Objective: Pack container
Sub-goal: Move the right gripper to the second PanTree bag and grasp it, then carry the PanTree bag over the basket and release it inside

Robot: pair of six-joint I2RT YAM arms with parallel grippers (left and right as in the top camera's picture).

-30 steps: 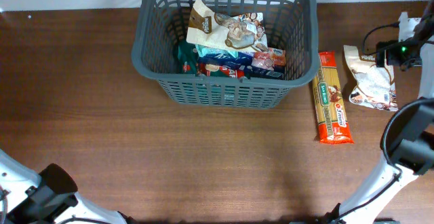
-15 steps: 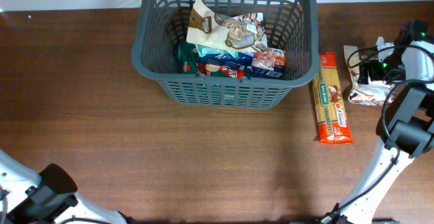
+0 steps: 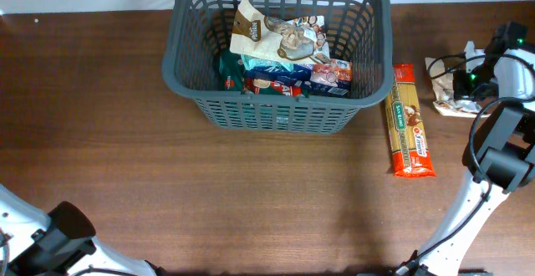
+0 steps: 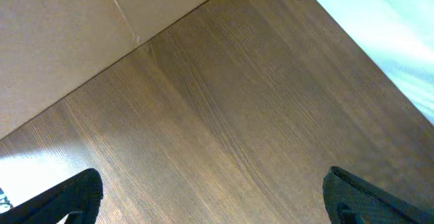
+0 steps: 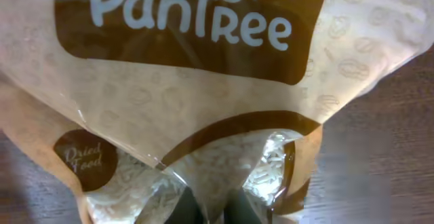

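— The fingers (image 4: 71, 197) of the left gripper (image 4: 215, 200), how do they stand?

— Spread wide. In the wrist view one dark tip shows in each lower corner, with only bare brown desk (image 3: 125, 142) between them. From above, the left arm (image 3: 63, 230) sits at the near left corner, well apart from everything else.

— And the container?

— The container (image 3: 280, 113) stands upright at the middle of the far edge, its back rim right at the edge of the desk. It is dark grey with slotted sides and a thick rim. Several packets are piled inside. A cream-and-brown pouch (image 3: 272, 33) lies on top, a blue packet (image 3: 280, 71) is under it, and something green (image 3: 230, 67) shows at the left of the pile.

— What is further right?

— A long spaghetti packet (image 3: 410, 121) lies flat on the wood just beside the container's right wall, running from far to near. I cannot tell whether the two touch. Near the right edge, apart from the spaghetti, is a rice bag (image 3: 443, 102), partly hidden under the right arm (image 3: 501, 142). In that wrist's view the bag fills most of the picture. It is tan and brown, lettered "the PanTree", with white grains behind a clear window.

— And the right gripper?

— The right gripper (image 3: 460, 82) is down over the rice bag. Its fingers are closed, pinching the bag.
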